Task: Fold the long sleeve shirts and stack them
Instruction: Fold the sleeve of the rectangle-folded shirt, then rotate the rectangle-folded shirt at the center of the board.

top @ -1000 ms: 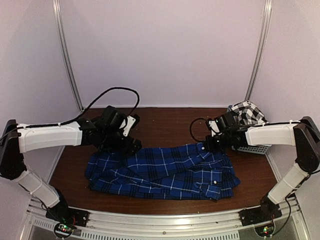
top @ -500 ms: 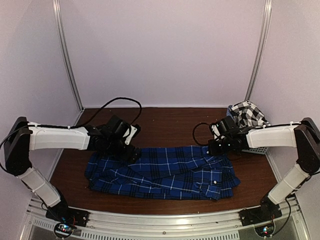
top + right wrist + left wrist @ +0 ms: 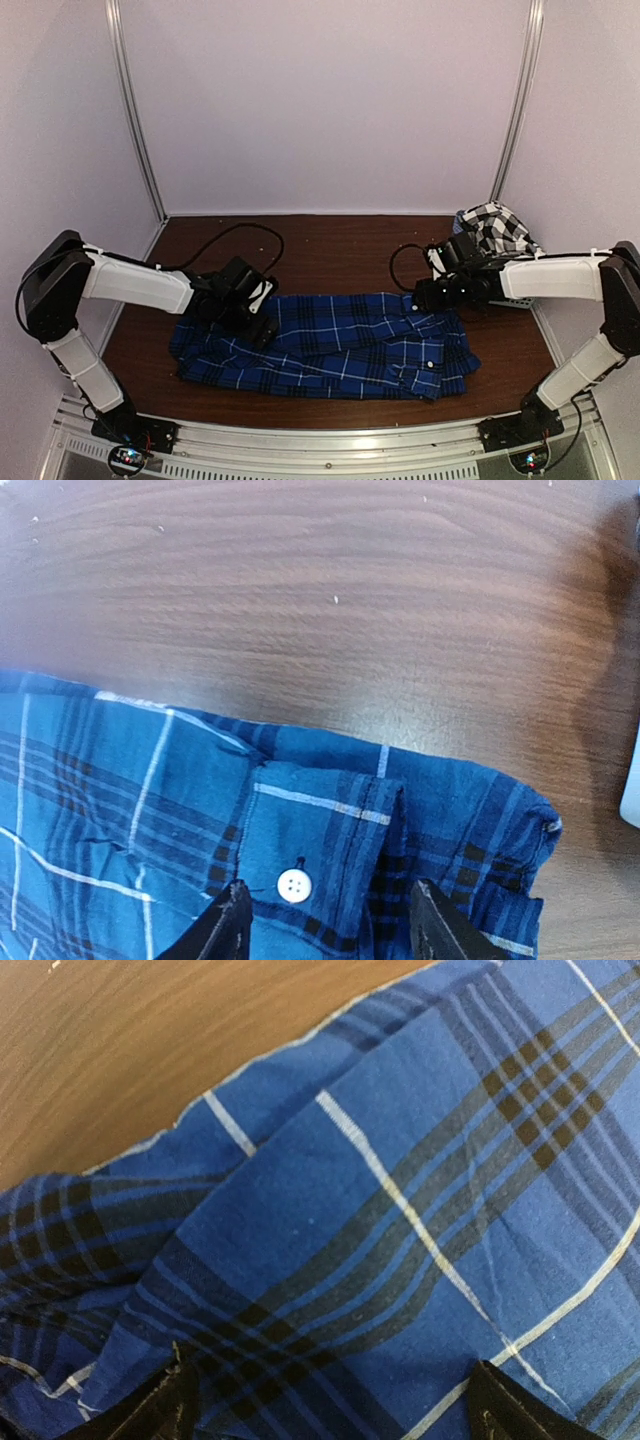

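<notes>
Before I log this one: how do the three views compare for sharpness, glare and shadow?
Top external view: soft and low in detail, evenly lit, blue plaid shirt pattern readable. Left wrist view: cloth weave sharp, no glare. Right wrist view: white button and table grain crisp, mild sheen mid-table, dark shadow at the right edge.

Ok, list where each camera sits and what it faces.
Top external: above and behind the bases, looking down on the table; both arms show, left gripper and right gripper at the blue plaid shirt.
Left wrist: on the left arm, close over the plaid; two spread fingertips at bottom.
Right wrist: over the shirt's far edge, a white button and bare wood; both fingertips show.
All three share the blue plaid shirt.
</notes>
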